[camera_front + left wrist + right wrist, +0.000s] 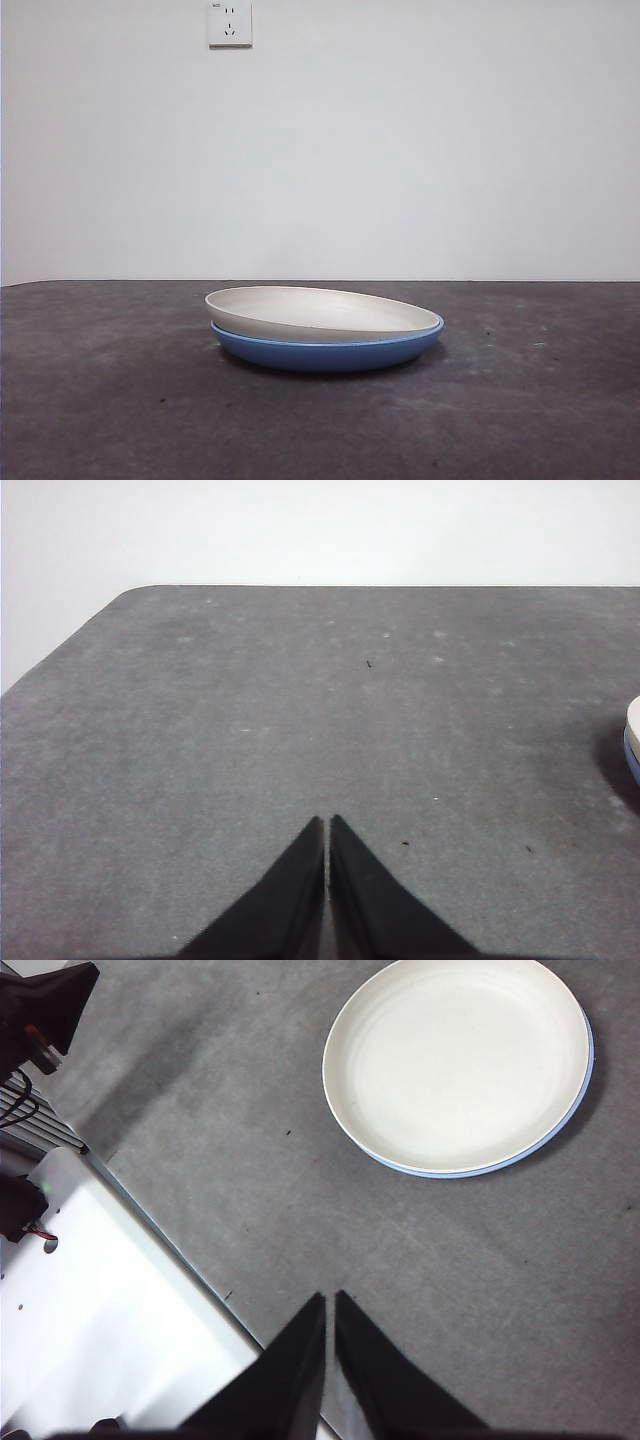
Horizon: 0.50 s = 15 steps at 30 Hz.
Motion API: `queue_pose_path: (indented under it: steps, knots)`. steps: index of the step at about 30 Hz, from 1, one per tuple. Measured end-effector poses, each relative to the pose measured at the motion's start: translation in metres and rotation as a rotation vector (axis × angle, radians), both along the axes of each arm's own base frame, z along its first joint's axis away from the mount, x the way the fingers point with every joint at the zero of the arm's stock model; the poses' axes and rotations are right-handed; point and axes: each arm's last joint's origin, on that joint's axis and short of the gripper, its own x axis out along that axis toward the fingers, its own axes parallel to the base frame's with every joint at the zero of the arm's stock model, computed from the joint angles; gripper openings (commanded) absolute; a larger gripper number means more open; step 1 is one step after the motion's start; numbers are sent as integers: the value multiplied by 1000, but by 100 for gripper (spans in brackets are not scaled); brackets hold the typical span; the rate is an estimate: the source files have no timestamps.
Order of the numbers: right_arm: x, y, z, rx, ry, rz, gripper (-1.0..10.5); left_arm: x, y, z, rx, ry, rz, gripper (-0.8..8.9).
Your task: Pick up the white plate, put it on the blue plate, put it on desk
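The white plate point(322, 312) rests inside the blue plate point(330, 352), slightly tilted, in the middle of the desk point(120, 400). From above in the right wrist view the white plate point(458, 1060) covers the blue plate point(587, 1055), which shows only as a thin rim. My right gripper point(329, 1305) is shut and empty, high above the desk and well clear of the stack. My left gripper point(327, 828) is shut over bare desk point(250, 730), with only the stack's edge point(634, 730) at the side of its view.
A white panel point(110, 1330) with cables lies along the desk's edge in the right wrist view. A white wall with a socket point(230, 24) stands behind the desk.
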Motion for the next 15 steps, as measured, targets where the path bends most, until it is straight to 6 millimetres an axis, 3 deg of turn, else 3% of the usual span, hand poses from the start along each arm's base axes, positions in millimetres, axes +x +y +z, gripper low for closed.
queue_pose_path:
  steps: [5,11,15]
  knots:
    - [3,-3,5,6,-84,-11,9,0,0,0,0,0,0,10]
    - [-5,-30,23,90,-415,-120,9,0,0,0,0,0,0,10]
    - [-14,-48,10,104,-604,-253,9,0,0,0,0,0,0,10]
